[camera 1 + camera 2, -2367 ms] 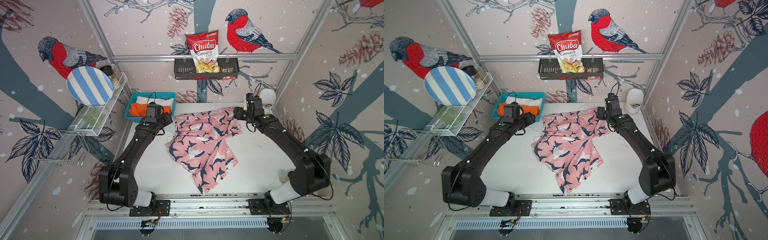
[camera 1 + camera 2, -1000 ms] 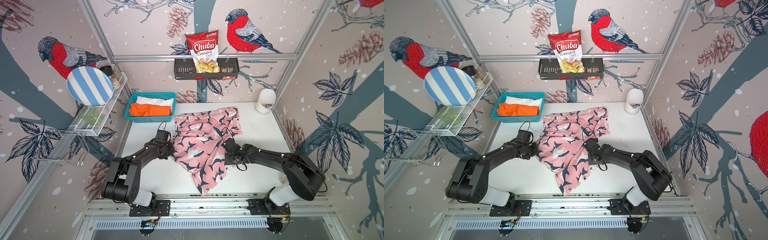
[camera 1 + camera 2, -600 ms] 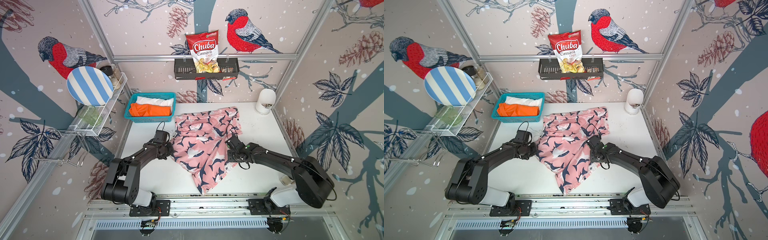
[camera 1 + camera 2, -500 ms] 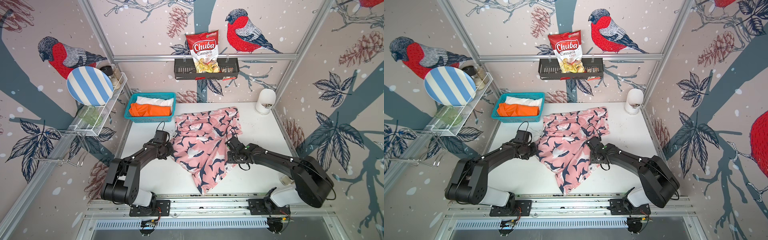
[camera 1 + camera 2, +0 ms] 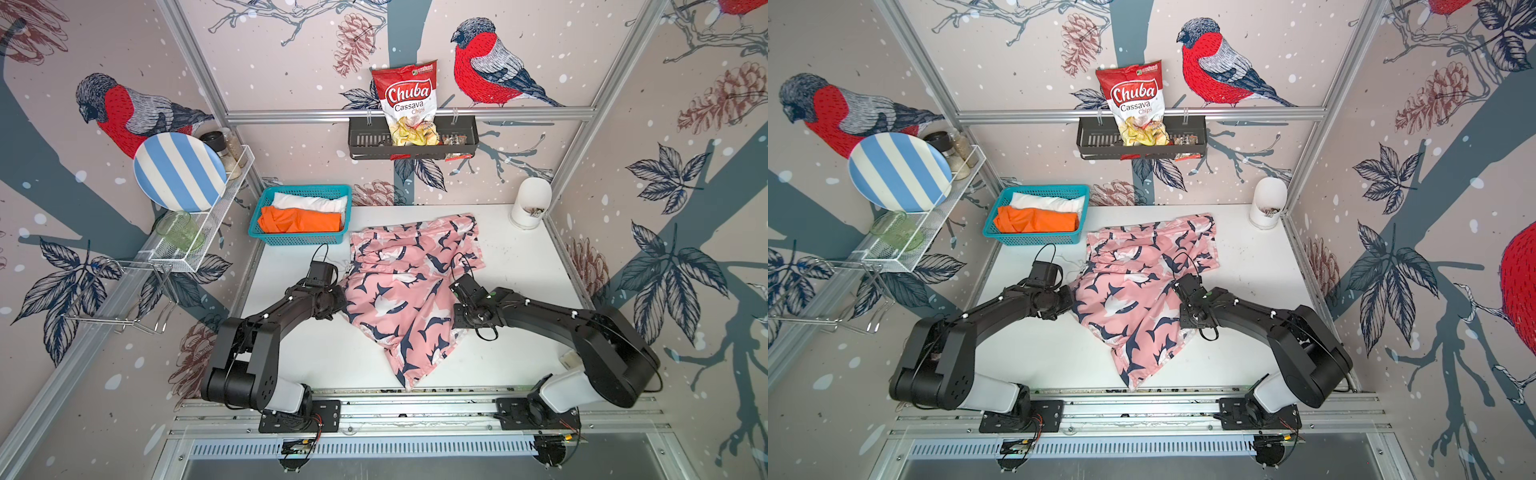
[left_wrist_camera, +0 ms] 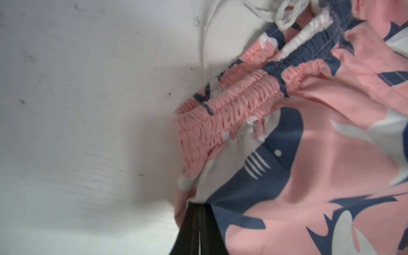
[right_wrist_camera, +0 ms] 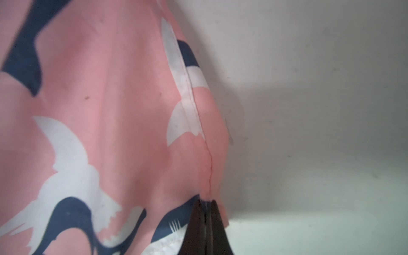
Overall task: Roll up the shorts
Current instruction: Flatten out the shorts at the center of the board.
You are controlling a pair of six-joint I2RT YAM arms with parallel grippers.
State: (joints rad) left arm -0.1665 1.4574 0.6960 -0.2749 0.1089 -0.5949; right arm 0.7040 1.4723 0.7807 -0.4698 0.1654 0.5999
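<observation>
Left gripper (image 6: pixel 198 212) is clamped tight on the pink shorts (image 5: pixel 409 291), at the cloth edge just below the gathered waistband (image 6: pixel 231 114). Right gripper (image 7: pixel 206 205) is pinched shut on the opposite edge, by a seam. In both top views the fingertips are hidden under wrists & cloth. Pink shorts lie rumpled mid table (image 5: pixel 519 257), one leg toward the near edge. Orange shorts (image 5: pixel 299 220) & white shorts (image 5: pixel 311 202) sit in the teal basket (image 5: pixel 297 240), back left, partly hidden; can't tell if rolled.
</observation>
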